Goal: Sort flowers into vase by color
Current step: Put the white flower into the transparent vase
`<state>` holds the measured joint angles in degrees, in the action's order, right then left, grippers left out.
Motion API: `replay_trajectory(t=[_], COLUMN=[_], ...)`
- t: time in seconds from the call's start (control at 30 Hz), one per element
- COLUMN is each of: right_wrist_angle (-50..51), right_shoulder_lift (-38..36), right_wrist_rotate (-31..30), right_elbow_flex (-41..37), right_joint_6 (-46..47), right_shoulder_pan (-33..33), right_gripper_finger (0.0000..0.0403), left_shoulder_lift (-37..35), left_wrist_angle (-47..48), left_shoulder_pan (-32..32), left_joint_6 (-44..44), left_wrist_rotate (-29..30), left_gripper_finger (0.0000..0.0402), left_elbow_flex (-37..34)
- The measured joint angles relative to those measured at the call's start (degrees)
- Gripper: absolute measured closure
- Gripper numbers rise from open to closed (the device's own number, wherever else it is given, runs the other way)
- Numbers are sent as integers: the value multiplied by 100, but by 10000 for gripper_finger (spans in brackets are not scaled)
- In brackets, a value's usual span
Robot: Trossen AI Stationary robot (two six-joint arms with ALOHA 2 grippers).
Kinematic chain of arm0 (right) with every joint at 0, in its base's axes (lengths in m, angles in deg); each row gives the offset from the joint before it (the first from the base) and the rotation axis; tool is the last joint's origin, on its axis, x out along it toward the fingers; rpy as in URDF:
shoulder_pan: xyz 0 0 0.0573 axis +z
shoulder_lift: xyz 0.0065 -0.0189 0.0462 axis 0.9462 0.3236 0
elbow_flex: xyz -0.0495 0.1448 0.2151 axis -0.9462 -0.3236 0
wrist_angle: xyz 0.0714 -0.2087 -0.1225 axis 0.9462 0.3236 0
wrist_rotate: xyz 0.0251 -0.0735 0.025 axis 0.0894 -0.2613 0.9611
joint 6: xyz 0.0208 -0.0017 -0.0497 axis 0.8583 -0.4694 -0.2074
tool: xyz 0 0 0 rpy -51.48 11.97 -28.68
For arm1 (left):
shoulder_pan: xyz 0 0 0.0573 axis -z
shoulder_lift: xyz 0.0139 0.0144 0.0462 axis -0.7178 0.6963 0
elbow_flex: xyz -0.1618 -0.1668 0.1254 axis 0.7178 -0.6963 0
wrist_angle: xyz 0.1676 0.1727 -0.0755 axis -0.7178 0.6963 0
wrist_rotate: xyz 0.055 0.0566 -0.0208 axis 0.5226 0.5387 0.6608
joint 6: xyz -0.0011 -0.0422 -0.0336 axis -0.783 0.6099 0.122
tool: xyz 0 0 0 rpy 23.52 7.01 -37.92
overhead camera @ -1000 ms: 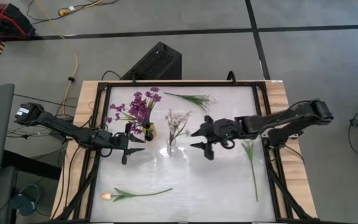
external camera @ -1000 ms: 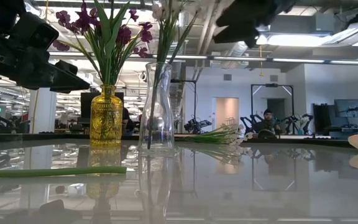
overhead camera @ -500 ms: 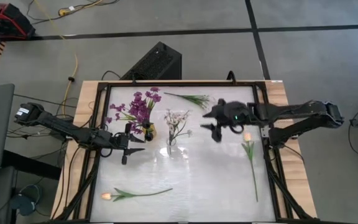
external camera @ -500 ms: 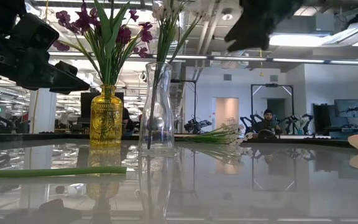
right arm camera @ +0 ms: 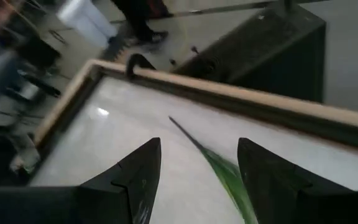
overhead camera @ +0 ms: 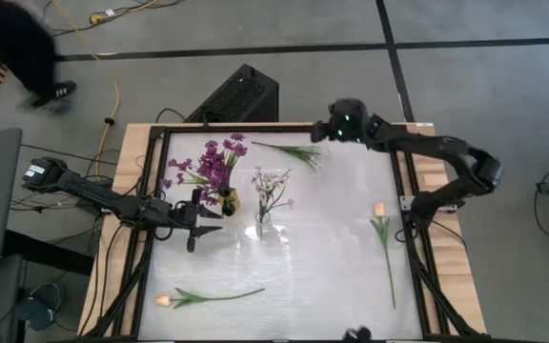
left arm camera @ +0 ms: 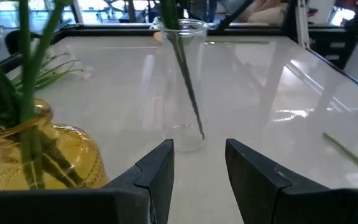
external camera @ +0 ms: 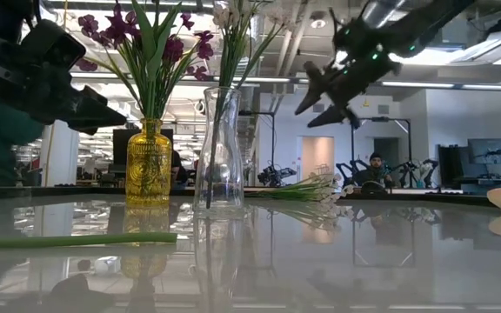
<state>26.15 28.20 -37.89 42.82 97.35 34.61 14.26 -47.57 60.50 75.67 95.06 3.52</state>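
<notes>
Purple flowers (overhead camera: 213,167) stand in an amber vase (external camera: 149,165). White blossoms (overhead camera: 272,183) stand in a clear glass vase (external camera: 218,152). A white sprig (overhead camera: 295,151) lies on the table by its far edge. One pale orange tulip (overhead camera: 383,240) lies at the right, another (overhead camera: 208,297) at the near left. My left gripper (overhead camera: 203,221) is open and empty, level, just left of the two vases (left arm camera: 197,168). My right gripper (external camera: 324,96) is open and empty, up in the air over the far edge, above the sprig's stem (right arm camera: 219,165).
A raised frame (overhead camera: 410,205) runs round the glossy table top. A black box (overhead camera: 241,95) stands beyond the far edge. A person (overhead camera: 17,43) walks on the floor at the far left. There is bare table between the clear vase and the right tulip.
My right gripper has left the middle of the table beside the clear vase and gone toward the far edge, turning until it points down at the lying white sprig; it stays open. A person has come into view at the far left.
</notes>
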Motion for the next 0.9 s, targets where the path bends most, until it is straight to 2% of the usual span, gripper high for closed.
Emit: replay_trajectory(t=[0.1,0.27,0.5,0.63,0.9], right_wrist_angle=[-213,363,2419,3166,3447], right_shoulder_lift=[561,1388,2243,2525,2949], right_wrist_rotate=[778,1883,1914,1875,1389], right_elbow_flex=[373,1428,2987,3484,3627], right_joint_6=[-312,-2060,-4582,-5095,-5570], right_shoulder_pan=[-287,-529,-455,-354,-213], right_gripper_finger=[164,164,164,164,164], left_shoulder_lift=[-1,-2,0,0,0], left_wrist_angle=[-64,-88,-7,55,219], left_shoulder_pan=[0,0,0,0,0], left_joint_6=[187,567,1024,1033,1016], left_wrist_rotate=[172,286,120,115,577], left_gripper_finger=[268,268,268,268,268], left_elbow_flex=[0,0,0,0,0])
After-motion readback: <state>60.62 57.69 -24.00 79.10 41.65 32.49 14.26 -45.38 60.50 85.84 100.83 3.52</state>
